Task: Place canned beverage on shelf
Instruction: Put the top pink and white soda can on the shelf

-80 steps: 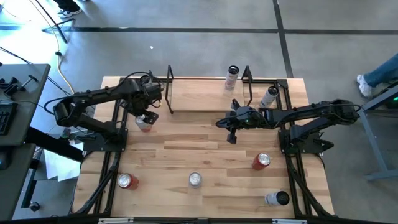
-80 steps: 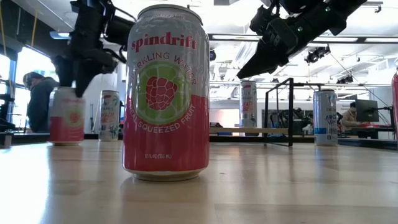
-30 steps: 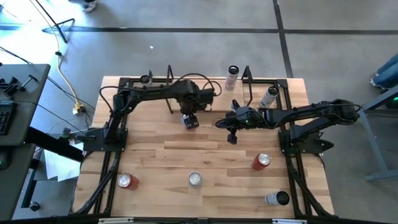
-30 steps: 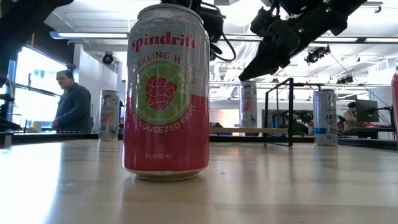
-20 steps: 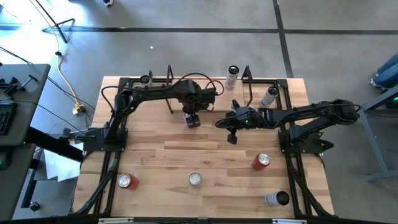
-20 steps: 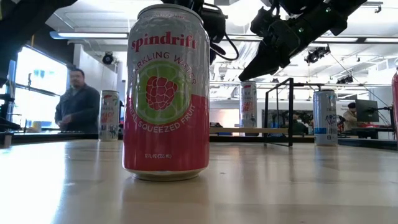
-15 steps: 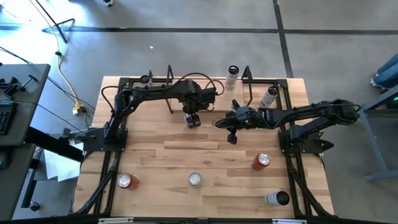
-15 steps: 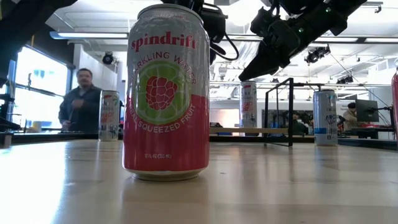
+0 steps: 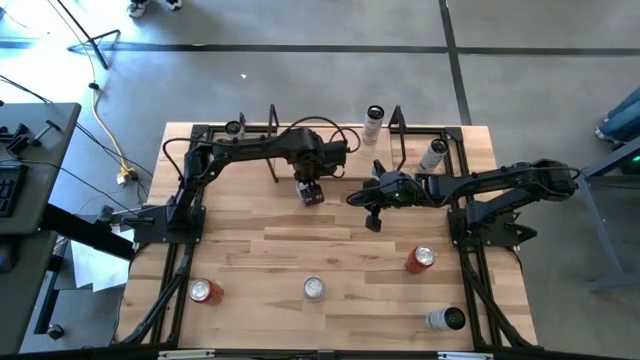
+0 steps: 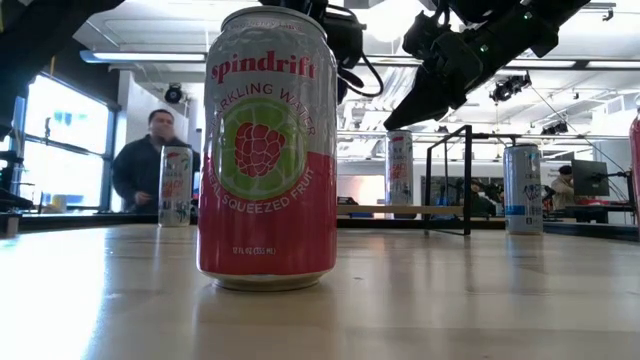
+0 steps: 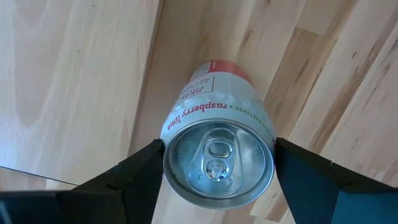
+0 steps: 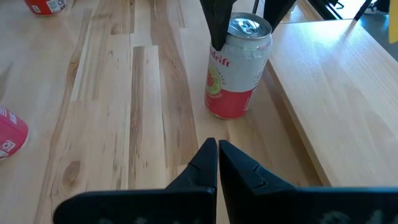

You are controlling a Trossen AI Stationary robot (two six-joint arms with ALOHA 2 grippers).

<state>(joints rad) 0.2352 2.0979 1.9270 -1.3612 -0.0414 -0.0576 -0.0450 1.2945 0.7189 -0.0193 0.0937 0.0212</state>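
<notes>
Room: grey floor around the table [image 9: 330, 250]; person [image 10: 148, 165] beyond its far edge in the low view; second person's leg at the high view's right border.
Table: light planks, black rails down both sides; broad bare run of wood across the middle, between the arms and the near row of cans.
Shelf [image 9: 335, 150]: low pale board along the far edge between two black end frames [image 9: 273, 140]; one can on top in the high view; front lip just beside the held can.
Held can [image 9: 311, 192] [image 12: 237, 67]: pink and white, upright, base on the planks right at the shelf's front lip, not on the board; seen again past the right fingers and from straight above [image 11: 217, 163].
Left gripper [image 9: 309, 190]: over the can, fingers [image 11: 134, 171] spread to the can's width, one pressed against each side of the rim, clamping it.
Right gripper [image 9: 372, 222]: fingers pressed together, nothing between them [image 12: 217, 163]; hangs above bare wood near the shelf's right end frame, a little apart from the held can.
Near row: red can [image 9: 205, 291] at left, silver-topped can [image 9: 314, 288] at centre, dark-topped can [image 9: 445, 319] by the right corner; red can [image 9: 420, 259] just inside the right rail.
Far edge: one can [image 9: 374, 124] on the shelf; another [image 9: 433, 155] outside the right end frame.
Low view: spindrift can [image 10: 269, 150] fills the foreground, hiding the held can.
</notes>
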